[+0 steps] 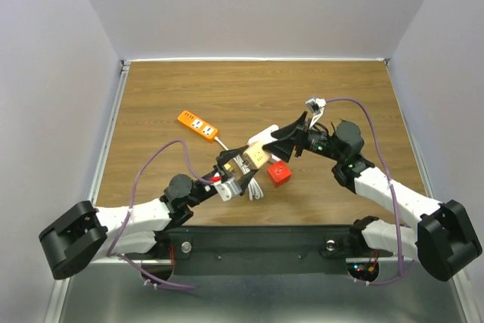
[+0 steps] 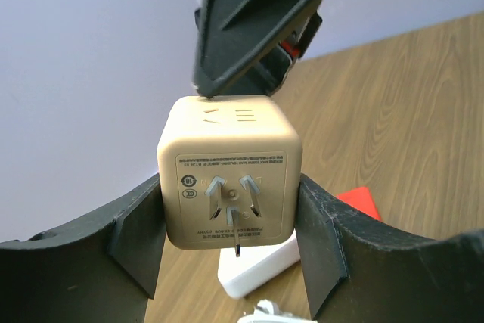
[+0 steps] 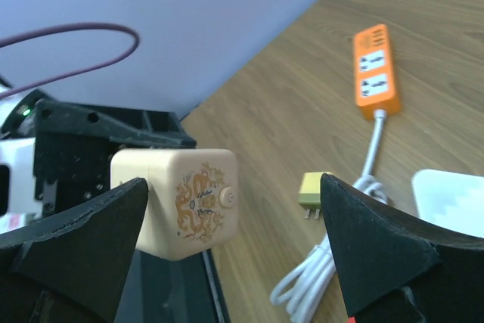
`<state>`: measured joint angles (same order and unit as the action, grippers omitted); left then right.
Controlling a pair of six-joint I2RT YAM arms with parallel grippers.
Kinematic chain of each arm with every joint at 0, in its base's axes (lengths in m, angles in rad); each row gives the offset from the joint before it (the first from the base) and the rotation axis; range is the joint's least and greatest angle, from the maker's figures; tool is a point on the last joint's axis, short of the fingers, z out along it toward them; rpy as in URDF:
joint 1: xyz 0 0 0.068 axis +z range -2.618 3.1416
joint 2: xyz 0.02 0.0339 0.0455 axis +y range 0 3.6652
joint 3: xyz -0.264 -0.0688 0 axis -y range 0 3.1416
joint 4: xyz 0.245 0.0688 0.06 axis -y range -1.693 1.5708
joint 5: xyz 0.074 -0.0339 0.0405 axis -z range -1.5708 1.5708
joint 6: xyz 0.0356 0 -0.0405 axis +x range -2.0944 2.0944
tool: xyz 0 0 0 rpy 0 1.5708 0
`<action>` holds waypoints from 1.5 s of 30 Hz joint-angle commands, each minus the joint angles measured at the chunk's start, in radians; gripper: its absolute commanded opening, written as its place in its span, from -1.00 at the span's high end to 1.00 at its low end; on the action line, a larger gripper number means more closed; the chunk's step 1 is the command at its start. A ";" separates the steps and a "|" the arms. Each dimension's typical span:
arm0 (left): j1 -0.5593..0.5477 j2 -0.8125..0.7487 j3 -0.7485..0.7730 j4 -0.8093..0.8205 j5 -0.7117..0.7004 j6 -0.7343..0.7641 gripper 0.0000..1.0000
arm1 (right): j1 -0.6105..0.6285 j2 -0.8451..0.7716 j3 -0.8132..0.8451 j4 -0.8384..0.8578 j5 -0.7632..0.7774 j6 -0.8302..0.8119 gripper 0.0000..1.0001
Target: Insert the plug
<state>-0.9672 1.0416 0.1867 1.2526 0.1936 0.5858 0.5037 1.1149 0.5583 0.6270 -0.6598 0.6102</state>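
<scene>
Black fingers (image 2: pixel 136 243) of the left gripper (image 2: pixel 231 240) clamp the beige cube plug (image 2: pixel 227 164) from both sides, holding it above the wooden table (image 1: pixel 340 96) with its metal prongs turned toward the wrist camera. Opposite it, the right gripper (image 3: pixel 233 209) stands wide open, its fingers flanking the cube without gripping it. An orange power strip (image 3: pixel 376 73) lies flat well beyond, its white cable (image 3: pixel 318 270) coiled near a red block (image 1: pixel 279 174).
</scene>
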 commanded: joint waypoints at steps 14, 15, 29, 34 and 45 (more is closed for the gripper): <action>0.008 -0.157 0.016 0.370 0.147 -0.021 1.00 | -0.001 0.013 -0.024 0.445 -0.328 0.302 -1.00; 0.008 -0.150 0.023 0.369 0.144 -0.014 1.00 | -0.002 0.020 -0.032 0.477 -0.337 0.327 -1.00; 0.008 -0.100 0.069 0.363 0.168 -0.001 1.00 | 0.035 0.082 -0.004 0.504 -0.347 0.330 -0.96; 0.008 -0.077 0.073 0.364 0.182 -0.018 1.00 | 0.038 0.059 -0.008 0.504 -0.339 0.321 -0.82; 0.008 -0.015 0.083 0.361 0.132 -0.014 1.00 | 0.062 0.045 -0.017 0.514 -0.328 0.303 -0.09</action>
<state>-0.9592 1.0000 0.2207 1.3190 0.3546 0.5785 0.5339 1.1992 0.5282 1.0622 -0.9825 0.9367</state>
